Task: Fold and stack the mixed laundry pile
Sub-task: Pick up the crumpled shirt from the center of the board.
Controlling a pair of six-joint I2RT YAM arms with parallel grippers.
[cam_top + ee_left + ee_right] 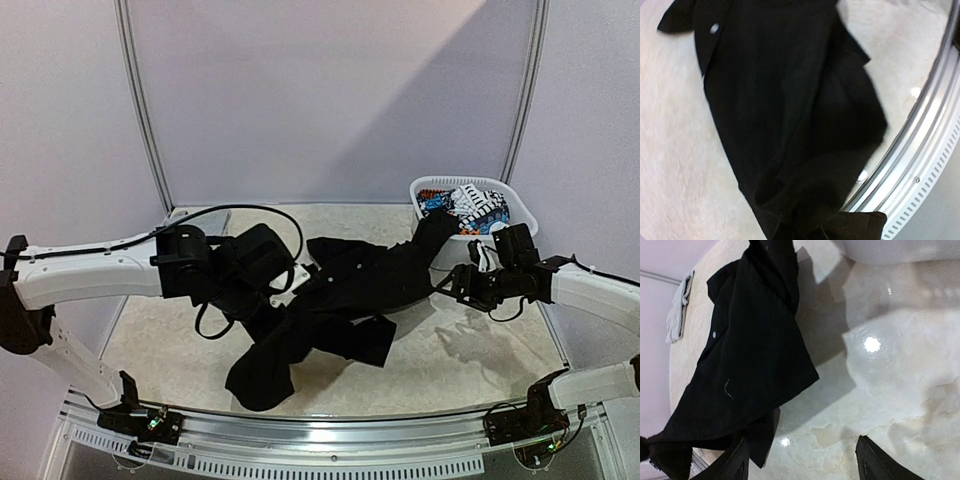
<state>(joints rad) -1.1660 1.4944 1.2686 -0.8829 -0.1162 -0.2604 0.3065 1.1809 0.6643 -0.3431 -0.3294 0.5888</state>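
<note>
Left jaws pinching garment (350, 285), right jaws apart

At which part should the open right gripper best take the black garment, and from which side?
Probably the pointed corner of the black garment that juts toward the right gripper, approached from the right, low over the table: it sticks out free, opposite the end held by the left gripper.

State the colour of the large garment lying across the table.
The large garment is plain black, seen best in the top external view.
</note>
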